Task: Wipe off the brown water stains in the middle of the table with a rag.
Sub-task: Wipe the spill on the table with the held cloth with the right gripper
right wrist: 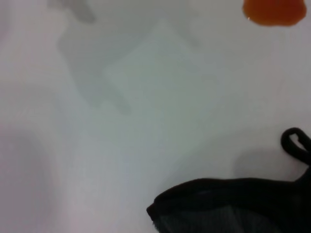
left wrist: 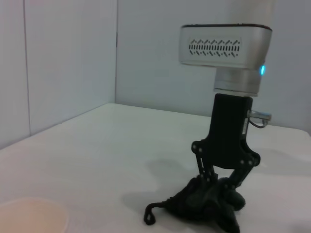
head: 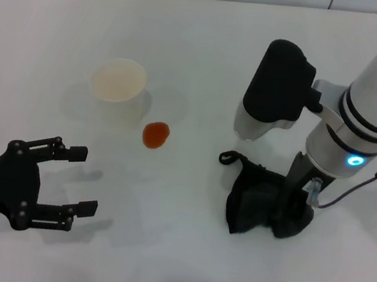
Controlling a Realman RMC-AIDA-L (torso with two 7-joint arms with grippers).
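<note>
While the right gripper (head: pixel 292 202) stands vertical on the rag (head: pixel 258 203), its fingers are pressed down into the bunched cloth and closed in on it, clamping a fold; left wrist view shows both fingers (left wrist: pixel 206 167) buried in the heap. Rag sits right of centre on the table (head: pixel 201 63), crumpled, loop (head: pixel 227 158) sticking out toward the far left of the pile, lying flat on the surface.

Stain (head: pixel 155 135) is a small orange-brown blot left of the rag, well apart from it, with bare white tabletop between. Just beside the stain on its far-left side: a white paper cup (head: pixel 119 89), upright, open. Cup and stain look nearly touching; can't tell if they do.

Left gripper (head: pixel 66 182) is near left, low over the table, fingers spread wide, holding nothing, pointing right.

Far table edge meets the wall at the top of head view. Right wrist view: stain (right wrist: pixel 274 12) at one edge, rag (right wrist: pixel 233 206) at the opposite edge, plain table between.
</note>
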